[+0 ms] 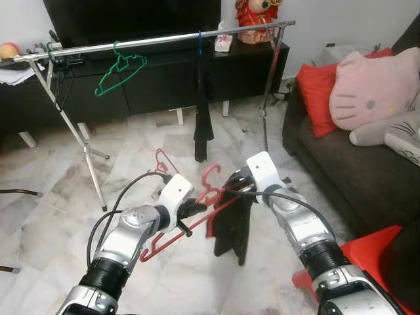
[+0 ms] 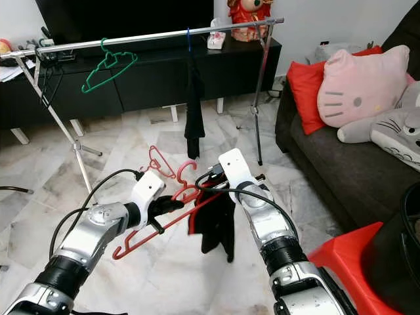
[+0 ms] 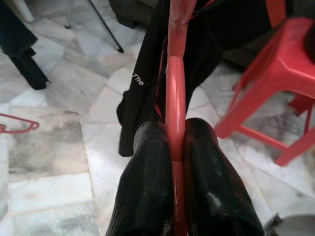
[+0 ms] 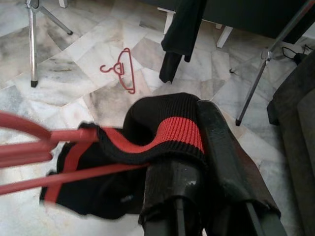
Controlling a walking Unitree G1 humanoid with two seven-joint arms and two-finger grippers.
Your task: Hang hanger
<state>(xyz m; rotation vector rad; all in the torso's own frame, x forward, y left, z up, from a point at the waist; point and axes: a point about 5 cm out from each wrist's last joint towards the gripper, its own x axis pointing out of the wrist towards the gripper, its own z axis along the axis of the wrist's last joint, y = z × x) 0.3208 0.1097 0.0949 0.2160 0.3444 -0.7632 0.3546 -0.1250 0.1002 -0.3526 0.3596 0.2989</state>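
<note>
Midway, left gripper (image 3: 174, 142) clamps a red plastic hanger (image 1: 172, 237); right gripper (image 4: 197, 157) pinches its black-and-red garment (image 1: 233, 226). Silver metal rail (image 1: 157, 39), twelve o'clock, remains unreached.

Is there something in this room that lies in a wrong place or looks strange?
Yes. A spare red hanger lies on the marble floor below the rail, not hung. The red hanger held by the left tool and right tool carries a bunched black garment, hanging lopsided.
</note>
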